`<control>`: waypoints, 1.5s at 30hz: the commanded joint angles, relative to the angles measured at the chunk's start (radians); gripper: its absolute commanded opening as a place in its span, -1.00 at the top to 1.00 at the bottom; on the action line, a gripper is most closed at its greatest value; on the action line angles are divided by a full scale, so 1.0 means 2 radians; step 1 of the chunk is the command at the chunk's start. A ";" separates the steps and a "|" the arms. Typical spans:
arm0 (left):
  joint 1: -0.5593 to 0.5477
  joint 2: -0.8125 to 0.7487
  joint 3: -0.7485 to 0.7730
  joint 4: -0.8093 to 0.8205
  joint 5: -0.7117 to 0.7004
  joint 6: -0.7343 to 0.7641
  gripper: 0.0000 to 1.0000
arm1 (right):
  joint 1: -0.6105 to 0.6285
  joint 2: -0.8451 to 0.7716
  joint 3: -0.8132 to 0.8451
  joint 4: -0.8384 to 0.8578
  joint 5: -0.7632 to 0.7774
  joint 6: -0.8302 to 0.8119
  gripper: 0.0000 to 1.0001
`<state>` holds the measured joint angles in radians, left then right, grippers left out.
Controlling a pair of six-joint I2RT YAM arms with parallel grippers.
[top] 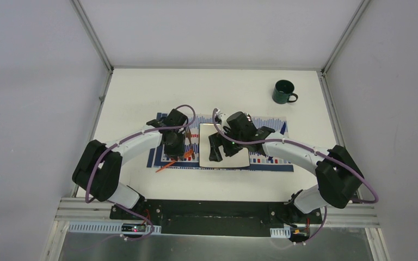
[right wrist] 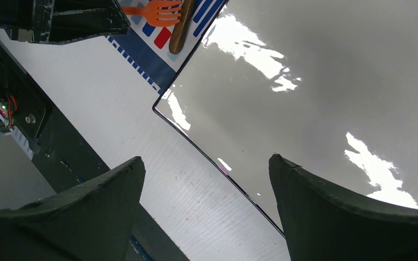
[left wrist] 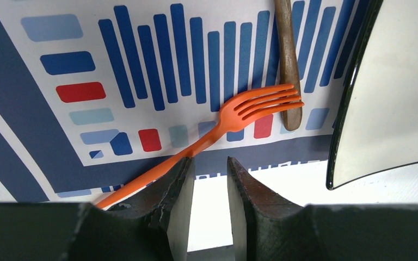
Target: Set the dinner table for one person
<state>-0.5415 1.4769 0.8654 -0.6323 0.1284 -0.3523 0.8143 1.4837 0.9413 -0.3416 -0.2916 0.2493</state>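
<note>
- Orange plastic fork (left wrist: 226, 119) lies slantwise on the striped placemat (left wrist: 158, 60), its tines resting across the end of a brown wooden utensil handle (left wrist: 288, 60). Its own handle appears to run out past the mat's near edge onto the white bench (top: 141, 92), which carries everything.
- Left gripper (left wrist: 209, 163) hangs just above that handle, fingers a little apart with nothing between them. One finger sits over the shaft, so a sideways move risks dragging the fork and rolling the wooden piece with it.
- A grasp from here would likely catch the fork near its middle, but it could pivot.
- Right gripper (right wrist: 207, 163) is spread wide over the near left corner of the square white plate (right wrist: 305, 81), holding nothing. The plate looks glossy, so a pinch on its rim may slip or shove the mat.
- Both wrists sit close together over the mat, so a collision is possible.
- Dark green mug (top: 284, 91) stands well apart, near the far right corner.
</note>
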 commanded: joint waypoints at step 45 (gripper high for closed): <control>-0.012 0.025 -0.004 0.008 -0.007 -0.012 0.75 | 0.012 -0.012 -0.001 0.003 0.028 -0.017 -0.77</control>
<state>-0.5510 1.5185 0.8516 -0.6109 0.1028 -0.3531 0.8314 1.4837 0.9413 -0.3458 -0.2516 0.2325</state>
